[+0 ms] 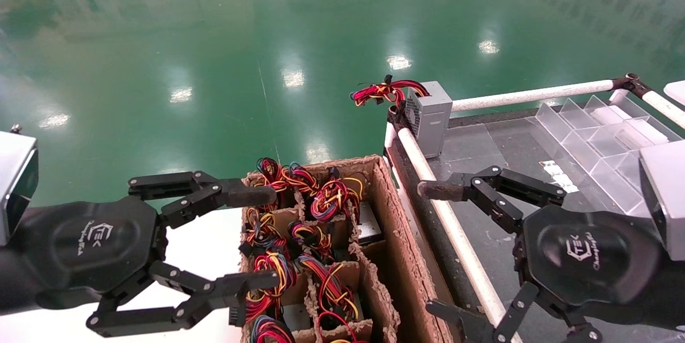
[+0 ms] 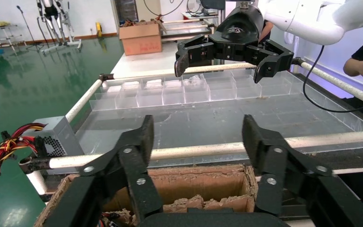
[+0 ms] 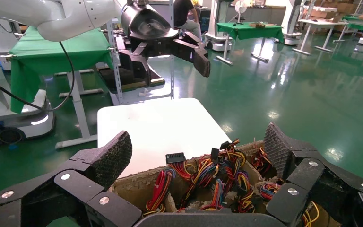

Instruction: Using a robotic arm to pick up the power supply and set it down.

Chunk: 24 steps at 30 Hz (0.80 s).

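Both hands were spread wide and empty on either side of the cardboard box (image 1: 396, 236). The left hand (image 1: 251, 238) hovered at the box's left edge, nearest the power supply (image 1: 369, 225), which stood in a compartment beneath tied wires (image 1: 326, 198). The right hand (image 1: 433, 249) hung over the table (image 1: 481, 145).

Glossy green floor (image 1: 214, 65) mirrors ceiling lights; green-draped tables (image 3: 250, 30) stand behind.

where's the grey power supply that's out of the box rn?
In the head view the power supply stands upright at the far left corner of the dark tray table, against the white rail, beyond the cardboard box.
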Motion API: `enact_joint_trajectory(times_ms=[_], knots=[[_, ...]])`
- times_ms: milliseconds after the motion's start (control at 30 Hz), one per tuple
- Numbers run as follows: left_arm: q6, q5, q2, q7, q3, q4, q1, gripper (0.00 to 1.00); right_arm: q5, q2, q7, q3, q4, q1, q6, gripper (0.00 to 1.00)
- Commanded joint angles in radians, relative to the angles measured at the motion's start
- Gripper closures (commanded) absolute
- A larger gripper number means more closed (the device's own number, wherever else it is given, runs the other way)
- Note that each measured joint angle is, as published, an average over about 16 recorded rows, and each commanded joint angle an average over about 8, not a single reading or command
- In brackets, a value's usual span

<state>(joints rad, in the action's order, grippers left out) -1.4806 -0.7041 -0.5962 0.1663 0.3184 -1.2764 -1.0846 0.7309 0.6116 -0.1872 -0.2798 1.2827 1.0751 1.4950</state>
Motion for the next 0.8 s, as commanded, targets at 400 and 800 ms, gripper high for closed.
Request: enact_joint_trajectory(times_ms=[400,800], knots=[[0.0,0.0,0.0,0.0,0.0,0.0,0.0,1.0,0.0,0.0,0.0,0.0,0.0,0.0,0.0,0.0],[0.0,0.0,0.0,0.0,0.0,0.0,0.0,1.0,0.0,0.0,0.0,0.0,0.0,0.0,0.0,0.0]])
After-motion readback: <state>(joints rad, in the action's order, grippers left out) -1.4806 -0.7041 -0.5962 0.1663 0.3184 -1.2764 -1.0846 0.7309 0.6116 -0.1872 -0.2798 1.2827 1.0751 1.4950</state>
